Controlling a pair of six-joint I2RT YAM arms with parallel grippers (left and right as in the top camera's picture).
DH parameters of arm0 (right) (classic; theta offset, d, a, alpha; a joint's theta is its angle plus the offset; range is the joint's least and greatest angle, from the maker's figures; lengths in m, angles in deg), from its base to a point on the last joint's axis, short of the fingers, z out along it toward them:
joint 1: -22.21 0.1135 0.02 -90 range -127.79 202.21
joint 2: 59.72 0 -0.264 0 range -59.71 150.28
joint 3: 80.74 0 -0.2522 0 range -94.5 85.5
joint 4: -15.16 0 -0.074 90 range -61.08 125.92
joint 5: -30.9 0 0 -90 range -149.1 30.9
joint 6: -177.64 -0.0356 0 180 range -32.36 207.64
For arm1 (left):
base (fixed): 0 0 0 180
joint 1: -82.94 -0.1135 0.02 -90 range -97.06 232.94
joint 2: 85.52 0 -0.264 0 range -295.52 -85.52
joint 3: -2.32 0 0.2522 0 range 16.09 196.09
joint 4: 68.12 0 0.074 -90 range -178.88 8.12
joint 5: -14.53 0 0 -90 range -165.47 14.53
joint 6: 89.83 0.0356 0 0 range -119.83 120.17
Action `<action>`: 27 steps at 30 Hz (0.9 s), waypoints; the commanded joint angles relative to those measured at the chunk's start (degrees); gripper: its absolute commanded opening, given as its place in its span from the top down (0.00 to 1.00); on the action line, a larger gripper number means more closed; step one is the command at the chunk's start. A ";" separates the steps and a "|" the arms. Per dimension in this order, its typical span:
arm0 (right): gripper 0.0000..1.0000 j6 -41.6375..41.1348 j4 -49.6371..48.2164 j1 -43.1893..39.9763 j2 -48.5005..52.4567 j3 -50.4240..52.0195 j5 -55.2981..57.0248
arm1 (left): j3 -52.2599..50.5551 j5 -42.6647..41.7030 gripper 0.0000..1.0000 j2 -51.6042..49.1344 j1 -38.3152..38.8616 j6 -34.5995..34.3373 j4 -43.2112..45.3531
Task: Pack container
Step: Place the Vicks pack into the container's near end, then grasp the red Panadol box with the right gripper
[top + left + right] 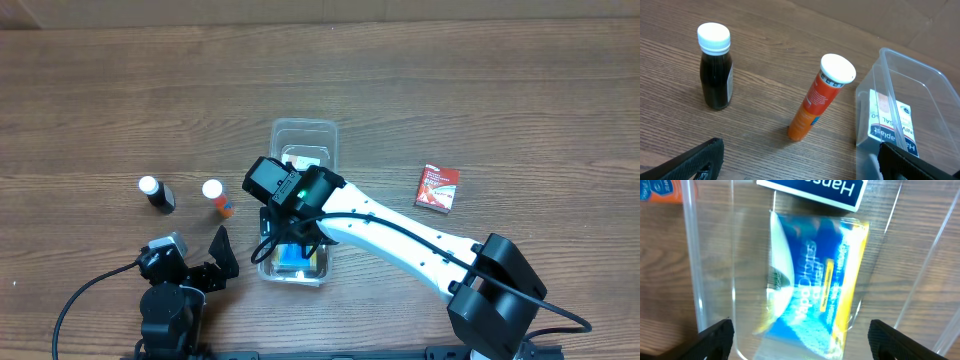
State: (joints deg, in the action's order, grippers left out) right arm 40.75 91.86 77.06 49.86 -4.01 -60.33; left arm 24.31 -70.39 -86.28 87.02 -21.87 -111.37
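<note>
The clear plastic container [305, 135] lies lengthwise at the table's middle, also in the left wrist view [920, 75] and the right wrist view [700, 255]. Inside it lie a blue and yellow box [815, 280], blurred in the right wrist view, and a white and dark blue box [812, 190], also seen in the left wrist view [890, 122]. My right gripper [800, 340] is open right above the blue and yellow box, holding nothing. My left gripper [800, 165] is open and empty near the front edge, left of the container.
An orange tube with a white cap [820, 97] and a dark bottle with a white cap [715, 67] stand left of the container [217, 197], [155, 192]. A red box [437, 187] lies on the table to the right.
</note>
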 commanded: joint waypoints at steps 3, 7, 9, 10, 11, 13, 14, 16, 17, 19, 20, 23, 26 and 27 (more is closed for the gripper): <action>0.02 0.42 0.28 -1.16 -6.40 -5.25 9.64 | -0.15 -0.24 0.00 0.48 -0.31 1.09 -0.02; 0.00 0.42 4.07 -9.81 -15.58 -7.78 11.37 | -0.15 -0.24 0.00 0.48 -0.31 1.09 -0.02; 0.00 1.55 8.72 -17.86 -18.16 -7.74 11.08 | -0.15 -0.24 0.00 0.48 -0.31 1.09 -0.02; 0.00 4.92 10.91 -22.64 -18.40 -7.72 10.16 | -0.15 -0.22 0.00 0.48 -0.31 1.09 -0.02; 0.00 7.63 12.24 -26.29 -18.32 -7.52 9.33 | -0.15 -0.24 0.00 0.48 -0.31 1.09 -0.02; 0.00 14.71 13.70 -35.93 -16.33 -4.79 6.99 | -0.15 -0.24 0.00 0.48 -0.31 1.09 -0.02; 0.00 16.48 13.81 -38.49 -15.17 -3.61 5.95 | -0.13 -0.22 0.00 0.48 -0.31 1.09 -0.02; 0.00 19.06 13.07 -42.88 -11.54 -0.83 3.23 | -0.15 -0.22 0.00 0.48 -0.31 1.09 -0.02; 0.00 20.22 12.26 -44.00 -9.27 0.37 3.26 | -0.15 -0.22 0.00 0.48 -0.31 1.09 -0.02; 0.00 20.63 10.43 -44.98 -5.31 1.70 3.56 | -0.15 -0.24 0.00 0.48 -0.31 1.09 -0.02; 0.00 21.38 9.16 -45.18 -3.69 2.21 3.58 | -0.15 -0.22 0.00 0.48 -0.31 1.09 -0.02; 0.00 21.86 6.56 -45.35 2.56 3.06 4.15 | -0.15 -0.24 0.00 0.48 -0.31 1.09 -0.02; 0.00 21.57 6.47 -46.12 7.41 3.63 4.00 | -0.13 -0.24 0.00 0.48 -0.31 1.09 -0.02; 0.00 21.59 6.34 -46.36 8.52 4.13 3.65 | -0.15 -0.24 0.00 0.48 -0.31 1.09 -0.02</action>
State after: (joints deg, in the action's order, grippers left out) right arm 61.60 98.50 31.57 55.44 -1.09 -56.07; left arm 24.31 -70.39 -86.28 87.02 -21.87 -111.37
